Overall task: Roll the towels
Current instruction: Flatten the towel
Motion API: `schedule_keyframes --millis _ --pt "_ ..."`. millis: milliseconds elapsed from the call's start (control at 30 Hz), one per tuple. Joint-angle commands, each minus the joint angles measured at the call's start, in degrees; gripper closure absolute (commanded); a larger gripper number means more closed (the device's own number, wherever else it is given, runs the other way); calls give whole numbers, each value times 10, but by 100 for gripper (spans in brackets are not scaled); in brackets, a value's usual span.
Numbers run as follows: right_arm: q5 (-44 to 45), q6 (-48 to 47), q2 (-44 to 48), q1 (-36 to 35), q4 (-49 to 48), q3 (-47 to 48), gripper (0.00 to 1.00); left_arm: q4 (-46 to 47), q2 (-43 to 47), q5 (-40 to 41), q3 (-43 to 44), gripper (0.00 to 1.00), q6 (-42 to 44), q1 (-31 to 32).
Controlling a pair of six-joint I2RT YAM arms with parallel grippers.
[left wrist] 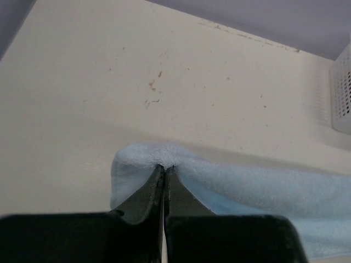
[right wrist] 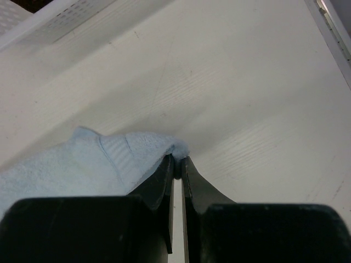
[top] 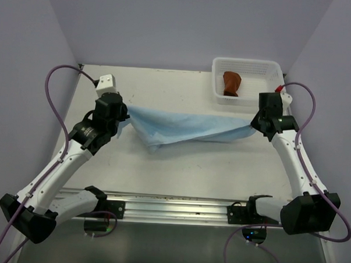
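Pale counter (top: 221, 162) lay beneath the blue towel (top: 181, 129), stretched between left pincer (top: 127, 114) and right pincer (top: 252, 127), each pinching an end, presumably to flatten it for rolling.

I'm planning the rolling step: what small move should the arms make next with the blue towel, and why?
Probably lower both arms together, held apart, to lay the light blue towel flat on the table. The left jaws and right jaws each pinch one end, and it sags between them, not yet rolled.
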State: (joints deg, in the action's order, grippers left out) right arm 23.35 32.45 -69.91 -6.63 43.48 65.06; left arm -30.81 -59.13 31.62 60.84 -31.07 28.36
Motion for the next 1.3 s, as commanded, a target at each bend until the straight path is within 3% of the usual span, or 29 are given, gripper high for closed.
schedule_keyframes --millis 0,400,600,800,1033,1100,1133,1267 --pt "-2 6 6 3 7 34 100 7 9 48 61 100 37 -4" --pt "-147 -23 132 -17 -51 -5 100 0 96 56 42 100 49 -4" --pt "-129 -6 166 -17 -27 -9 100 -4 128 74 44 100 65 -4" --pt "-106 23 142 -17 -15 -47 100 38 20 -12 31 100 94 -4" --pt "-20 16 91 -15 -35 -80 100 162 -202 -61 26 99 91 -4" --pt "-3 14 67 -15 -37 -74 100 178 -271 -80 59 87 94 -4" --pt "2 16 59 -14 -36 -71 100 175 -293 -85 74 70 95 -5" --pt "42 11 33 -9 -43 -56 100 160 -336 -112 118 43 99 -6"
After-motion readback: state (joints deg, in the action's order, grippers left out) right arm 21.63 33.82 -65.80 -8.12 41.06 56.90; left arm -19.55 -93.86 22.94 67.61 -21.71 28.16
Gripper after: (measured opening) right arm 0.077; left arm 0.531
